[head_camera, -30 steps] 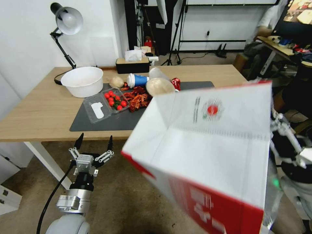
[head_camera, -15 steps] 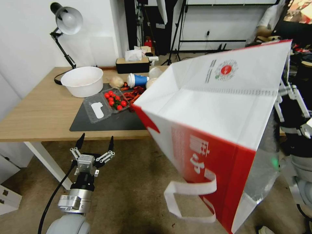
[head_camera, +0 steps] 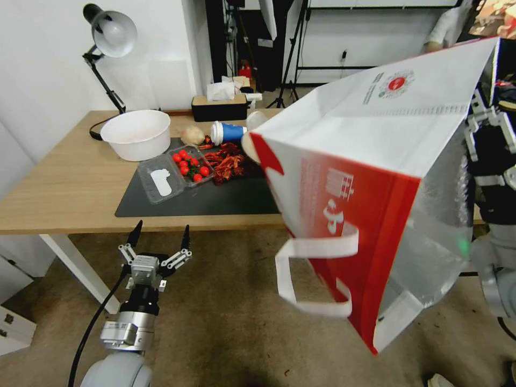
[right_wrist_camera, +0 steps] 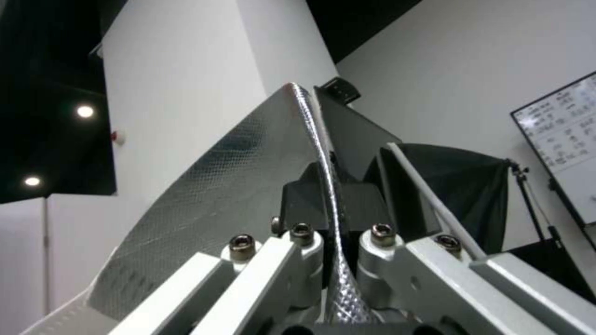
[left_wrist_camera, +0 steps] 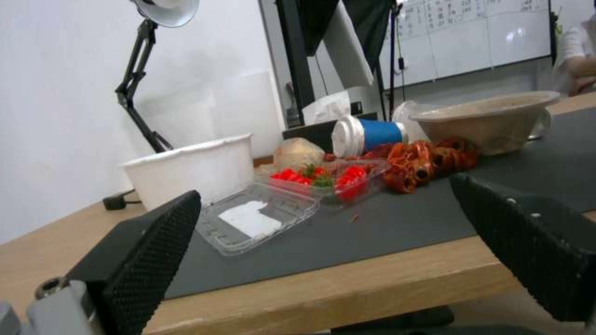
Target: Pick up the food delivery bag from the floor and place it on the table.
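The food delivery bag (head_camera: 371,156) hangs tilted in the air at the right, over the table's front right corner, white face up, red side panel and a white strap handle (head_camera: 314,277) toward me, foil lining showing. My right gripper (head_camera: 486,115) is shut on its foil-lined rim (right_wrist_camera: 332,200) at the upper right. The foil wall (right_wrist_camera: 217,209) runs close past the right wrist camera. The light-wood table (head_camera: 64,183) stands ahead on the stained carpet floor (head_camera: 226,322). My left gripper (head_camera: 159,236) hovers open and empty below the table's front edge, its fingers (left_wrist_camera: 149,246) wide apart.
On the dark grey mat (head_camera: 188,201) lie a clear box of tomatoes (head_camera: 188,166), red crayfish (head_camera: 228,161) and a toppled blue cup (head_camera: 228,133). A white bowl (head_camera: 137,134), desk lamp (head_camera: 110,37) and tissue box (head_camera: 219,107) stand farther back. A white table leg (head_camera: 80,269) is left of my left arm.
The bag has risen and swung up to the right, turning its red side and strap handle toward me. The left arm has stayed put.
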Available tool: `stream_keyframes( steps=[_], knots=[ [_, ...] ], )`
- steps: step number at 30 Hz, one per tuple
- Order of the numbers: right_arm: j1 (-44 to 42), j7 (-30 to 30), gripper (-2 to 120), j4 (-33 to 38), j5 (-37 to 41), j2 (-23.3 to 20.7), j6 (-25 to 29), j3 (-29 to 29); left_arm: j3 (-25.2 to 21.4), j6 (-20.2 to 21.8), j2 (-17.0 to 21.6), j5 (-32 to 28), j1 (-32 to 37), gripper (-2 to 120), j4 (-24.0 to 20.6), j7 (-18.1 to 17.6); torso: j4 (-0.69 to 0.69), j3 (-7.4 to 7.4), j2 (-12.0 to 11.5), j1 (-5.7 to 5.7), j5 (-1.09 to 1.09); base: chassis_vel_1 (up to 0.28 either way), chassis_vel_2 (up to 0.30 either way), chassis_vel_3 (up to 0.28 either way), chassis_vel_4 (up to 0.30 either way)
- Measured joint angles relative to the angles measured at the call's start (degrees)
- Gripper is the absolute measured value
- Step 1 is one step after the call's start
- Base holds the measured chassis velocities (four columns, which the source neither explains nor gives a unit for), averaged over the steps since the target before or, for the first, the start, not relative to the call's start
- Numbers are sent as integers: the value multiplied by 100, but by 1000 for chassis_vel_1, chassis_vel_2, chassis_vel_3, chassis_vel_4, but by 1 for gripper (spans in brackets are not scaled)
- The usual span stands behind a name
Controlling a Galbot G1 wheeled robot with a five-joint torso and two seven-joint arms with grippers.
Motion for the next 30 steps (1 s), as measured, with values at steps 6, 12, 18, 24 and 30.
stream_keyframes(
  steps=[6, 12, 18, 24, 30],
  knots=[
    [293, 367, 0, -161, 58, -112, 54, -72, 3, 0, -17, 36, 6, 100, 3, -1, 0, -1, -1, -1, 0, 0, 0, 0, 0],
    [675, 992, 0, -419, 63, -212, 164, -226, 22, 0, -46, 101, 30, 100, 4, -2, 0, -1, -2, -1, 0, 0, 0, 0, 0],
    [1202, 2119, 0, -940, 172, -380, 243, -392, 32, 2, -83, 199, 70, 100, -29, -10, 0, -1, -2, -1, 0, 0, 0, 0, 0],
    [1364, 2352, 0, -1356, 288, -493, 165, -441, 37, -12, -89, 224, 97, 100, -54, -15, 0, -2, -3, -1, 0, 0, 0, 0, 0],
    [1441, 2346, 0, -1680, 251, -555, 162, -512, 44, -64, -91, 236, 116, 100, -59, -19, 0, -2, -3, -1, 0, 0, 0, 0, 0]
  ],
)
